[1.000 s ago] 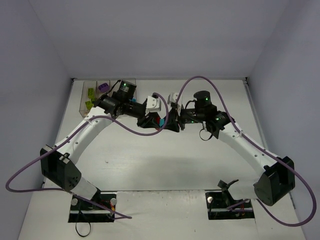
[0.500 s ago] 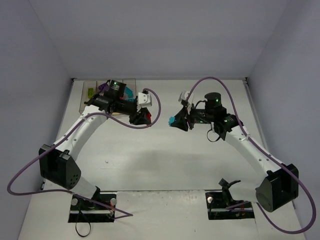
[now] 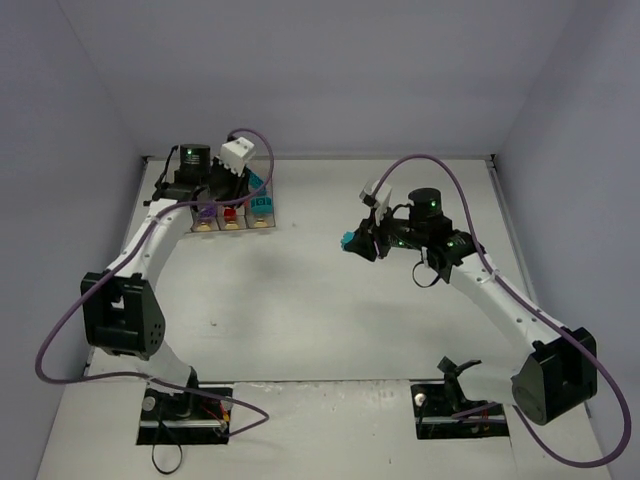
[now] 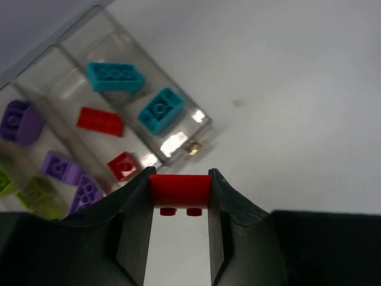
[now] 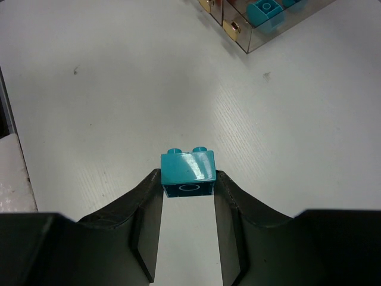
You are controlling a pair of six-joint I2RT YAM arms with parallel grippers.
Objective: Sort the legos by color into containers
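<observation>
My left gripper (image 4: 180, 180) is shut on a red lego (image 4: 179, 190) and holds it just off the near end of the containers (image 4: 172, 143), at the table's back left (image 3: 262, 222). In the left wrist view the bins hold two teal legos (image 4: 114, 77), two red ones (image 4: 100, 121), several purple ones (image 4: 59, 167) and lime green ones (image 4: 36, 193). My right gripper (image 5: 188, 179) is shut on a teal lego (image 5: 188, 171) above bare table, right of centre in the top view (image 3: 347, 240).
The left arm (image 3: 150, 240) arches along the left side up to the bins. A corner of the bins shows at the top of the right wrist view (image 5: 262, 27). Grey walls close in the table on three sides.
The two grippers were together at the table's middle and have parted. My left gripper has swung back left to the bins with the red lego. My right gripper has drawn slightly right with the teal lego.
</observation>
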